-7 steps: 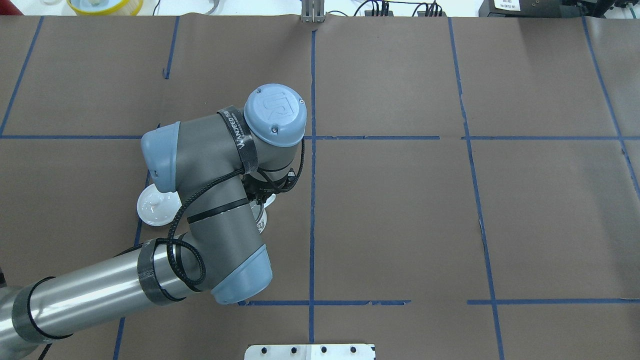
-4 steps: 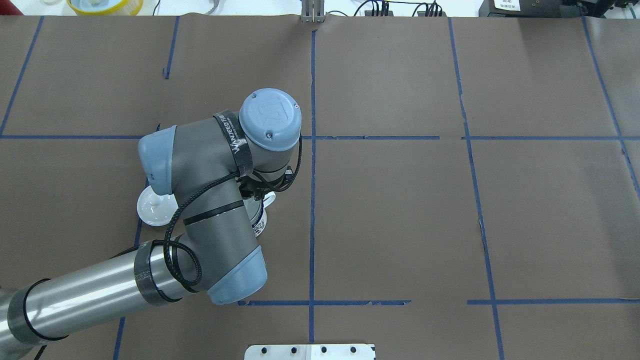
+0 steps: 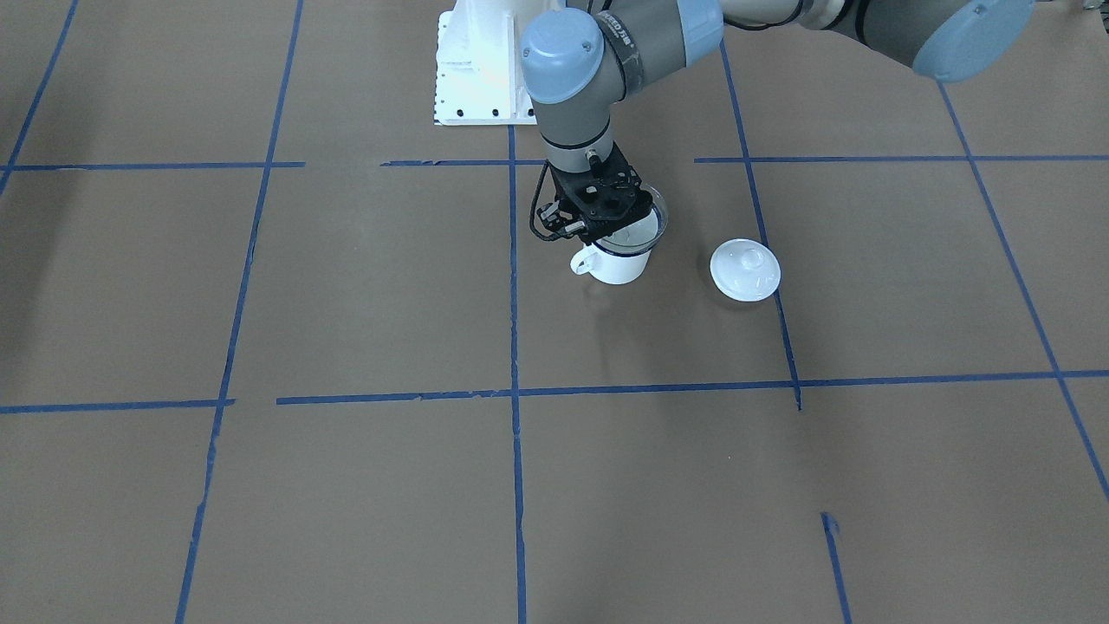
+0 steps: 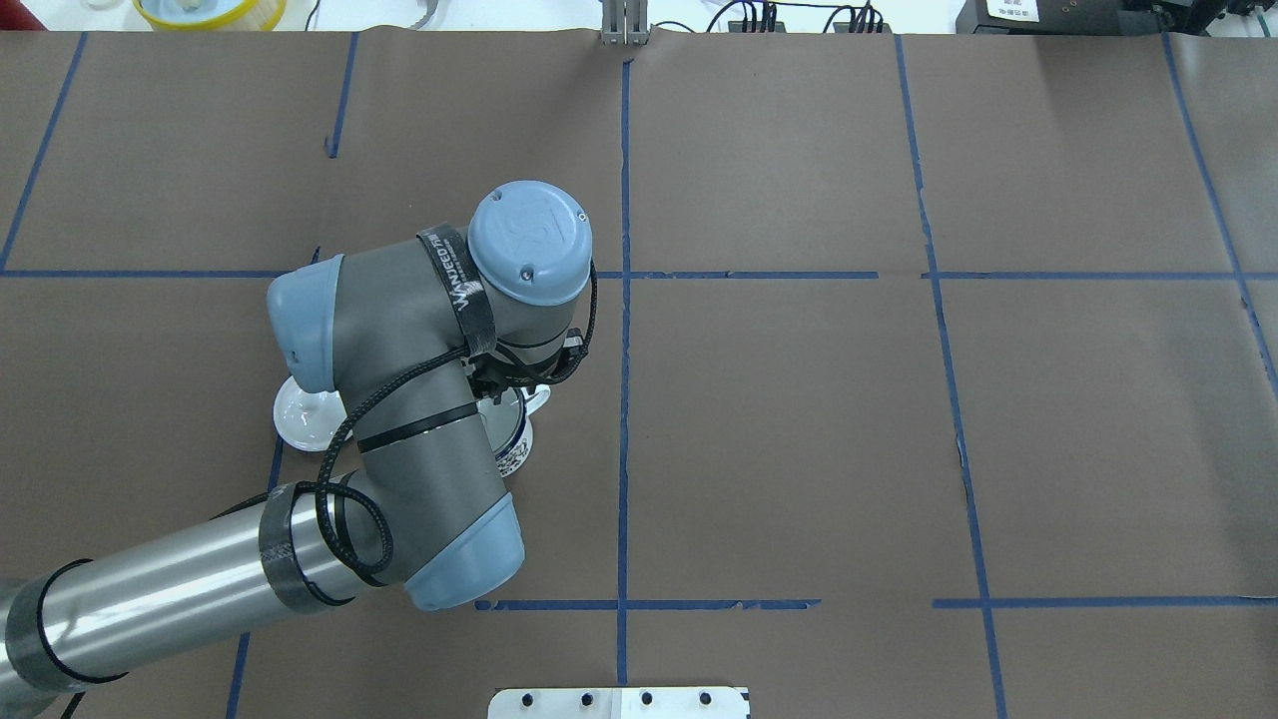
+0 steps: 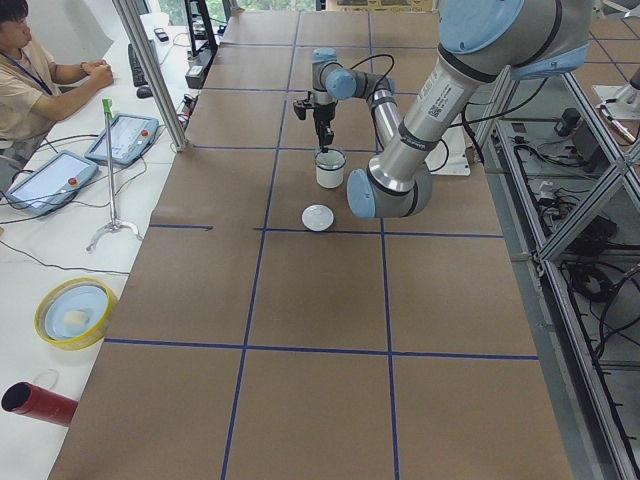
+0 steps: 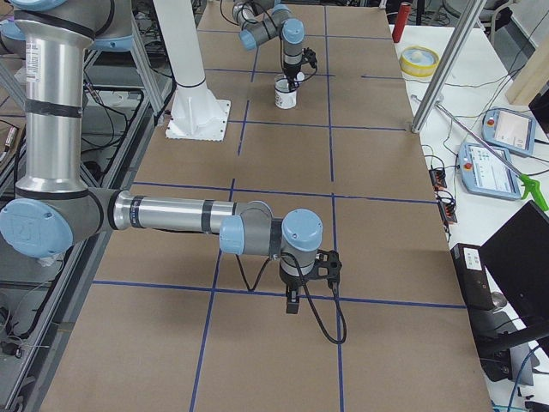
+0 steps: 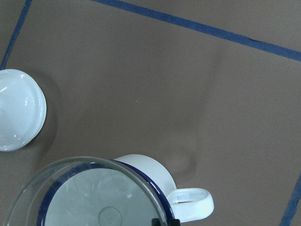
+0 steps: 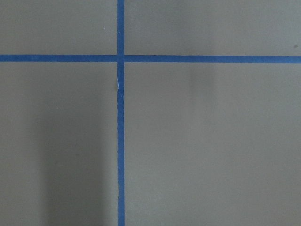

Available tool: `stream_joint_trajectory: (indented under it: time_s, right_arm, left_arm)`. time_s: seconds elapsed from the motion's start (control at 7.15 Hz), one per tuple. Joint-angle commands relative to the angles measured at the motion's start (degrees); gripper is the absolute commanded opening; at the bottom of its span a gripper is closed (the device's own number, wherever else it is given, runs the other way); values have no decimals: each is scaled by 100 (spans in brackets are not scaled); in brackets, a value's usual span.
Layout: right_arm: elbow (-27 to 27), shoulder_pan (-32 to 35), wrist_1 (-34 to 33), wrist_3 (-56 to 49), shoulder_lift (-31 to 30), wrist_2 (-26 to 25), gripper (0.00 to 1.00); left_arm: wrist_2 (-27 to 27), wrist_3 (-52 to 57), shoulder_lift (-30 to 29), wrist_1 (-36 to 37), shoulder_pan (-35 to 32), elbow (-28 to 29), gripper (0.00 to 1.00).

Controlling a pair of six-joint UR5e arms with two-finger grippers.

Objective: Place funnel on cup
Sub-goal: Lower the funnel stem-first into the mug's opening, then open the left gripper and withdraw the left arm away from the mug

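Clear round funnel (image 7: 84,197) over white enamel cup (image 7: 150,172) — blue-rimmed.

Grey left arm (image 4: 419,330), silver tube (image 4: 170,589), pale blue caps (image 4: 529,240) — black cable (image 4: 399,382) and left pincer (image 3: 609,227)

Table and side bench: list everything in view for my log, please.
funnel: one, clear, over the cup's mouth
cup: one, white with dark blue rim, robot's left half of the table
lid: one, white, on the table beside the cup, apart from it
table: one, brown cover, blue tape grid
bowl: one, yellow-rimmed, side bench
tube: one, red, side bench
tablets: two, grey, side bench
person: one, seated at the bench
left gripper: black, letting go of the funnel's rim
right gripper: black, over bare table; open
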Motion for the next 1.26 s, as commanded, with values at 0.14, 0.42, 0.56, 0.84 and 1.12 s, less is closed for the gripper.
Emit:
stream_joint_trajectory:
  time_s: [0.14,0.42,0.56,0.84,1.12]
  right_arm:
    - [0,0,0,0,0,0,100]
    - [0,0,0,0,0,0,100]
    - [0,0,0,0,0,0,100]
    - [0,0,0,0,0,0,100]
    - [0,0,0,0,0,0,100]
  left_arm:
    - [0,747,354,-18,-183,-936,100]
    - [-79,2281,1232,-394,-1041,-2072,100]
    - [-532,3037,1724,-744,-1629,-2111,100]
    - [-1830,5136,3092,-1456,-2947,-1997,100]
    - [-2609,6358,3790,-1459,-4127,-1410,100]
